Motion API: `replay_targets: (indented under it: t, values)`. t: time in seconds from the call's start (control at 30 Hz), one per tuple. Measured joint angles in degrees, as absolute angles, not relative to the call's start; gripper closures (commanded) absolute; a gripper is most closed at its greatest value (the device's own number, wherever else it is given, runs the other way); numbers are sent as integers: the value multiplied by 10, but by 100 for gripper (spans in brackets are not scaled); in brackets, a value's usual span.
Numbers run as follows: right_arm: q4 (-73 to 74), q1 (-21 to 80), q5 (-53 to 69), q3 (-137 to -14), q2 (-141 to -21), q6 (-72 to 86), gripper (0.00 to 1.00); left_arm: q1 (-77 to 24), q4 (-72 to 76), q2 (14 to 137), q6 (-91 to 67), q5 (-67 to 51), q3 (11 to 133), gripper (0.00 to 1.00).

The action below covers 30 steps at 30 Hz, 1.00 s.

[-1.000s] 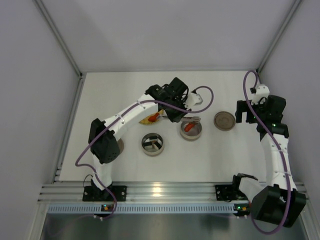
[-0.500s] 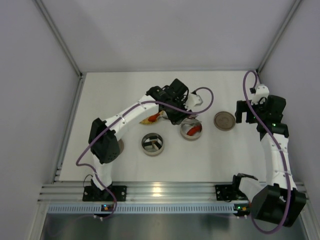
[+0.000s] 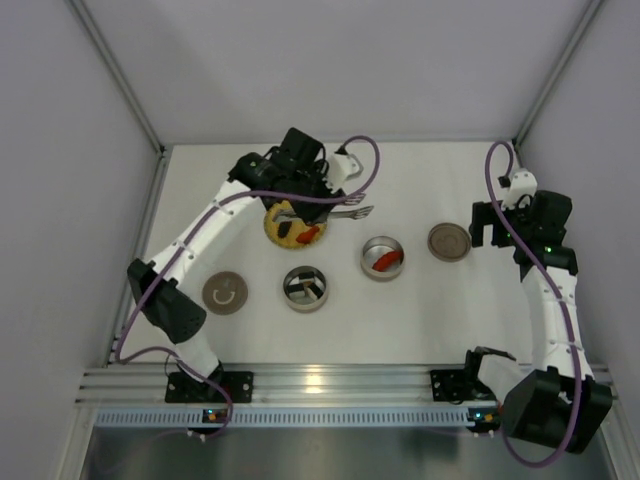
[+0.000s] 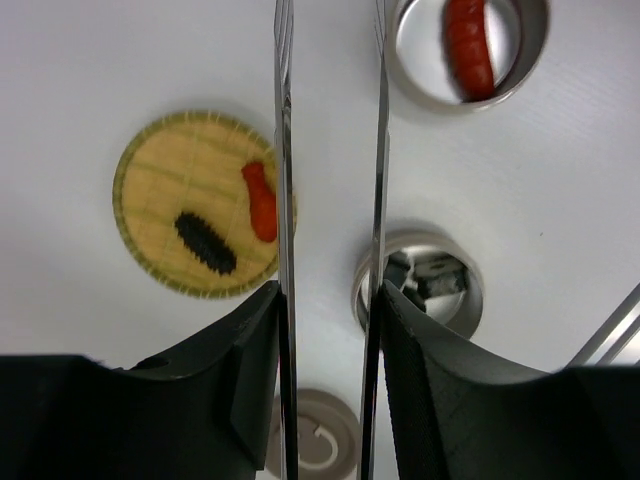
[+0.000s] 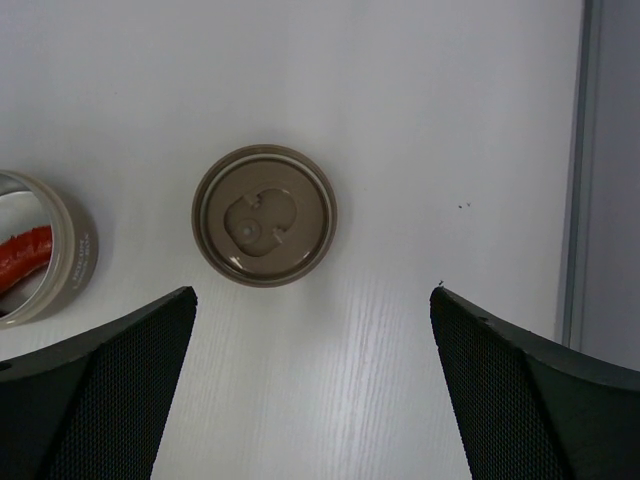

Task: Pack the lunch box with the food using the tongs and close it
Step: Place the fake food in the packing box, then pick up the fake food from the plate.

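A white table [image 3: 430, 180] sits between plain grey walls [image 3: 300, 70]. Over it we see the tongs [image 4: 285, 180], long and silver. Their two thin arms stand apart, side by side, and nothing is between them. The left gripper [image 4: 328, 300] squeezes the tongs from the outside, with one black finger [image 4: 245, 370] pressed on each arm.

Just under the tongs lies the round yellow plate [image 4: 140, 190]. One tong arm crosses over its edge. On the plate we see a red piece [image 4: 260, 200] and a dark piece [image 4: 205, 243]. The dark one may be a sushi roll on its side, but we cannot tell.

Past the tips of the tongs stands the first tin [image 4: 415, 85], round and shiny. A red finger piece [image 4: 468, 45] lies inside it. Nearer the arms stands the second tin [image 4: 475, 285], and it holds small dark and white sushi bits [image 4: 430, 280]. Both tins are open.

The left lid [image 4: 320, 440] lies flat on the table, near the second tin. The right lid [image 5: 264, 215] lies flat too, just beside the first tin. The right gripper [image 5: 310, 300] hangs above that lid with its fingers spread wide, and it holds nothing.
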State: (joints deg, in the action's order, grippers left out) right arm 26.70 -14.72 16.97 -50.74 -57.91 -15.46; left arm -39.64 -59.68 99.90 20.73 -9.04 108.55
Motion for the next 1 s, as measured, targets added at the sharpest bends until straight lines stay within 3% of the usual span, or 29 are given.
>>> replay_targets:
  t: [0.33,1.0]
  values:
    - [269,-147,188,-507,-590,-154,1,-215,-652,950,254,-112,966,50]
    - [271,-147,193,-507,-606,-154,1,-207,-673,1007,269,-138,949,49]
